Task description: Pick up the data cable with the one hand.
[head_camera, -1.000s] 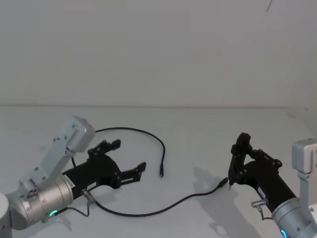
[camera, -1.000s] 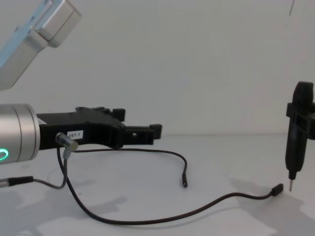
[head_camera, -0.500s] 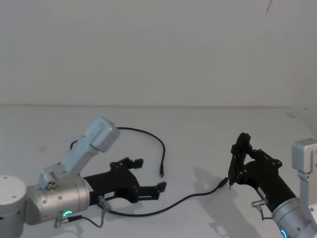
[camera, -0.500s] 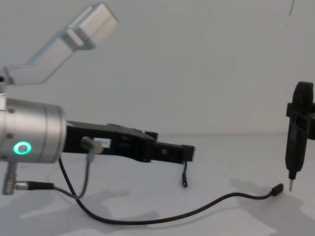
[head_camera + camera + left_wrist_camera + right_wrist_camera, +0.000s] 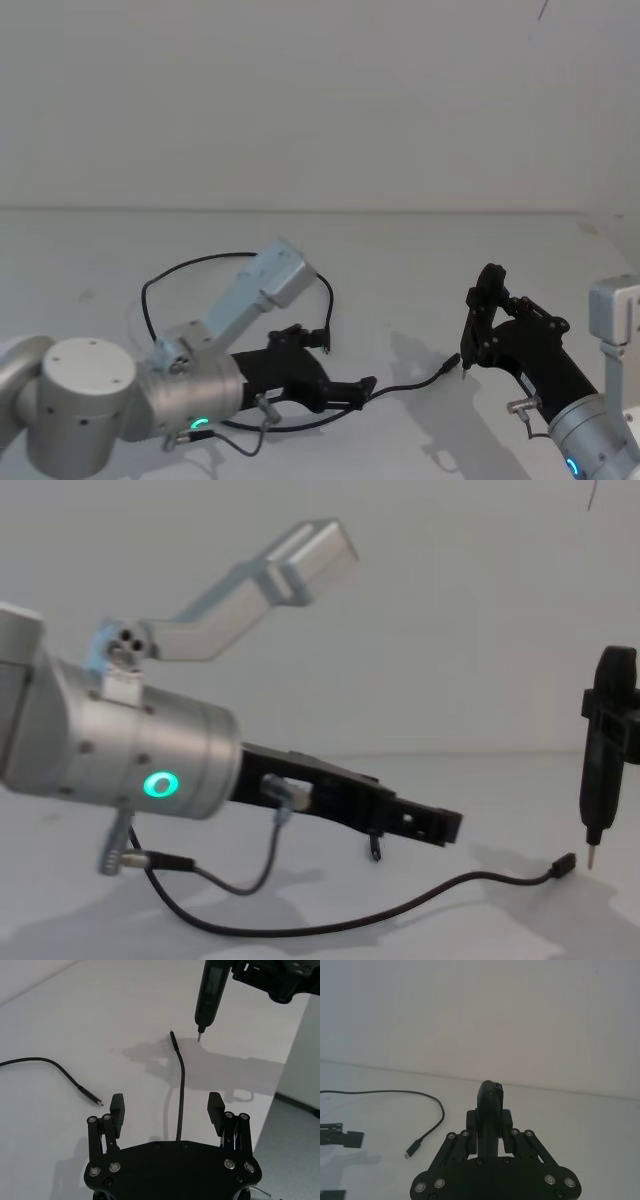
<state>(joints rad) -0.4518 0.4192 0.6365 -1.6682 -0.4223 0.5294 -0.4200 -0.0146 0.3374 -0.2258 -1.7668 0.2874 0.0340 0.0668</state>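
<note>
Jaws of left gripper wide apart, data cable lying flat beneath and between them; judged light, limp, thin, best pinched on straight run just ahead, short of plug; right gripper beyond, clamped on pen-shaped tool.

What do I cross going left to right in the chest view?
Silver body of the left arm → left gripper, open → data cable's end plug → pen-shaped tool, held by the right gripper.
</note>
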